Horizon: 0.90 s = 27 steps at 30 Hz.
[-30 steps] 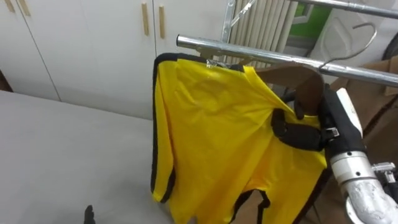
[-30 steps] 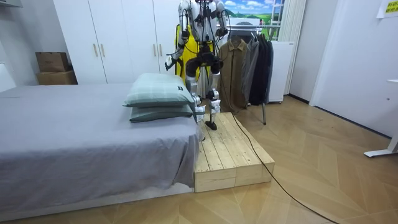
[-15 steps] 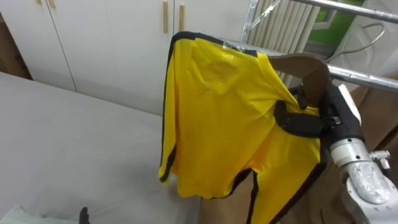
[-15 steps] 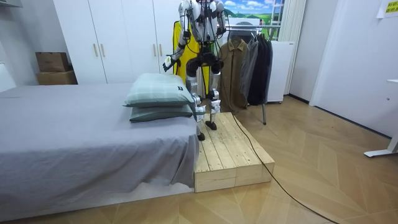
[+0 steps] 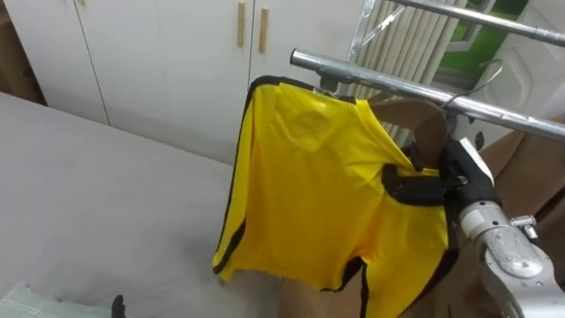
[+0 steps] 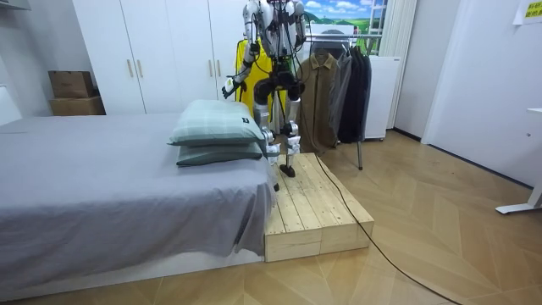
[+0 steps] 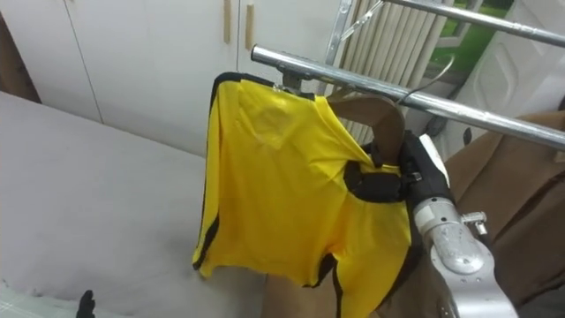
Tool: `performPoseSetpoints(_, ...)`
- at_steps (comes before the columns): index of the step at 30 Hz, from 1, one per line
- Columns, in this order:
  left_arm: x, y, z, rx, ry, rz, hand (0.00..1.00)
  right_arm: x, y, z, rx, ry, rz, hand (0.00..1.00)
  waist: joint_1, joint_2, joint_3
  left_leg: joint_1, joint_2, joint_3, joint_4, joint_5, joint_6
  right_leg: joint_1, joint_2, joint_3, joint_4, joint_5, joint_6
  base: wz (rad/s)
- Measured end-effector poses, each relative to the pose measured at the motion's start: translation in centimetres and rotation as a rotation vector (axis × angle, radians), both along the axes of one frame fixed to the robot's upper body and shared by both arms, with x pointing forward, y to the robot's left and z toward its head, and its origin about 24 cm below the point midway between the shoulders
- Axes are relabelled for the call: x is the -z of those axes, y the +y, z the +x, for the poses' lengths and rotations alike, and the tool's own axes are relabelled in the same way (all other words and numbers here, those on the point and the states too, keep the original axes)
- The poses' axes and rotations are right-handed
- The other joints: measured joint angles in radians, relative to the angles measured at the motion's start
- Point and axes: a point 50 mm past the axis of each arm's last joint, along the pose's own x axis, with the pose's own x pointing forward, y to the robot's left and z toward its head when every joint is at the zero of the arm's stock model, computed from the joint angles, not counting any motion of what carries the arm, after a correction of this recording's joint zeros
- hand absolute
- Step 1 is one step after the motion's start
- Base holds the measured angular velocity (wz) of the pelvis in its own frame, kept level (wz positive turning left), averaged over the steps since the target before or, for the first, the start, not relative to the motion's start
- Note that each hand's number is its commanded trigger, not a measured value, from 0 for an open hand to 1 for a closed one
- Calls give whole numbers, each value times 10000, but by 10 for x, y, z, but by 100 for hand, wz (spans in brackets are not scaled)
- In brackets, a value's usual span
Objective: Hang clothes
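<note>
A yellow garment with black trim hangs on a brown hanger just under the metal rail of the clothes rack. My right hand is shut on the hanger's right shoulder, pinching yellow cloth with it. The hanger's wire hook curves up at the rail; I cannot tell whether it rests on it. A dark tip of my left hand shows at the bottom edge, low over the bed. In the room view I stand on a wooden platform, facing the rack.
White wardrobe doors stand behind the grey bed on my left. A brown coat hangs to the right of the garment. Dark clothes fill the rail further right. Two pillows lie at the bed's end.
The view has shifted. The hanger with the yellow garment has come down from in front of the rail to just beneath it, still in my right hand.
</note>
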Motion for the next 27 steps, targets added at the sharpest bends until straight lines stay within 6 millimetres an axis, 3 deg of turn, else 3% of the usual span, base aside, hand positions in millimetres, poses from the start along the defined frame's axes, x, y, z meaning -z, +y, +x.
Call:
performPoseSetpoints(6, 0, 2, 0, 128, 38, -8, 0, 7, -10, 0, 171, 448, -121, 100, 112, 3, 2, -1, 10, -55, 0, 14, -13, 12, 1, -50, 0, -24, -27, 2)
performPoseSetpoints(16, -1, 4, 1, 112, 31, 34, 0, 35, -23, -2, 657, 1758, 746, 100, 174, 58, 36, -163, 1, -215, 70, 18, -15, -44, -51, -190, 12, -23, -27, 4)
performPoseSetpoints(27, -16, 1, 13, 460, -586, -15, 0, 36, -25, 1, 504, 1960, 784, 100, 158, 103, 57, -183, 7, -339, 99, 18, -16, -15, -73, -279, 5, -36, -42, 2)
